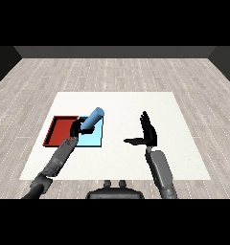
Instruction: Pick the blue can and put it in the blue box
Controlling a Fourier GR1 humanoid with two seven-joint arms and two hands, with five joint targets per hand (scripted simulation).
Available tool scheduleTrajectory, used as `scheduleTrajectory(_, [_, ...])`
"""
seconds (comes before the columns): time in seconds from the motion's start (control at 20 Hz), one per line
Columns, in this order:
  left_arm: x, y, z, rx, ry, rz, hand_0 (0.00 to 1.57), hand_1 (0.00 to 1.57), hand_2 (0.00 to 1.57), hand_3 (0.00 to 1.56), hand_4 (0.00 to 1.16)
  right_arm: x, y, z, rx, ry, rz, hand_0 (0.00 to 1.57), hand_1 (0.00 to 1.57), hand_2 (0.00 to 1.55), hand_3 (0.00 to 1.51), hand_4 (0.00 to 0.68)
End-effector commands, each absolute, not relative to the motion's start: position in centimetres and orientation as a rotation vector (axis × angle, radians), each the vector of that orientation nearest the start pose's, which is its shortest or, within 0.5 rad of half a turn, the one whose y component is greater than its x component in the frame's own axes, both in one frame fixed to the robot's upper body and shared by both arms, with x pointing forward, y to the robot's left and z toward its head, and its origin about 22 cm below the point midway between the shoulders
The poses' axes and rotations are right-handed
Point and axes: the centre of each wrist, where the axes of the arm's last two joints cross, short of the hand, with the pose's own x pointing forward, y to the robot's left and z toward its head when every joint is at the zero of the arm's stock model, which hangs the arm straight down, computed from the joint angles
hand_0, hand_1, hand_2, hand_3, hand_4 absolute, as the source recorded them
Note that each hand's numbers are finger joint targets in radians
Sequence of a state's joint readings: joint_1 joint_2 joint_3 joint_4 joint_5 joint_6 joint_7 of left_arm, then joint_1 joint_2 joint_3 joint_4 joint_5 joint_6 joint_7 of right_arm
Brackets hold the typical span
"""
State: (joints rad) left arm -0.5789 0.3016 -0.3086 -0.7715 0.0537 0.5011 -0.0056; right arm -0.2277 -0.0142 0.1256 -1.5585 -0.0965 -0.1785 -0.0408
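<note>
We look down and forward across a white surface point(136, 158) set on a pale wood-plank floor point(115, 72). Toward nine o'clock from the middle of the surface, two shallow trays lie side by side and touching: the red tray point(59, 130) on the outside and the light blue tray point(95, 139) nearer the centre. Our left hand point(76, 128) reaches in from seven o'clock with its fingers curled round the lower end of the blue can point(93, 119), clamped on it. The can is tilted, its top leaning toward one o'clock, and it appears to hang above the blue tray rather than rest in it, though we cannot tell for certain whether its hidden lower end touches the tray floor. We judge it is held here because this is the tray the task names, so the carrying looks nearly done and the release is what remains; the tilt probably follows from the angle of the wrist. Our right hand point(145, 134) stands well apart, toward three o'clock, holding nothing, its fingers straight and pointing upward with the thumb stretched out sideways toward the trays; it seems simply parked out of the way. We can read no brand, label or writing on the can, the trays or the surface.
</note>
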Motion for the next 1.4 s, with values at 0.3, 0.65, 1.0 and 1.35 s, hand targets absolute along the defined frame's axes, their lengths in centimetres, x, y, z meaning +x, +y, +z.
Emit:
scheduleTrajectory(0.3, [39.0,24.1,-3.1,0.855,-0.976,-0.466,0.6,0.6,0.53,0.35,0.87,30.2,-19.4,3.1,0.077,-1.737,-0.098,0.0,0.0,0.0,0.0,0.0])
scheduleTrajectory(0.65, [37.2,22.1,-6.9,0.801,-0.675,-0.596,1.21,1.21,1.06,0.0,0.83,29.5,-21.1,1.6,0.055,-1.699,-0.106,0.0,0.0,0.0,0.0,0.0])
scheduleTrajectory(1.0, [36.8,22.8,-7.4,0.505,-0.578,-0.723,0.0,0.0,0.0,0.0,0.69,30.4,-21.4,2.3,0.079,-1.706,-0.141,0.0,0.0,0.0,0.0,0.0])
scheduleTrajectory(1.35, [37.5,22.6,-6.4,0.812,-0.91,-0.224,0.0,0.0,0.0,0.0,0.0,30.0,-21.7,1.2,0.033,-1.723,-0.107,0.0,0.0,0.0,0.0,0.0])
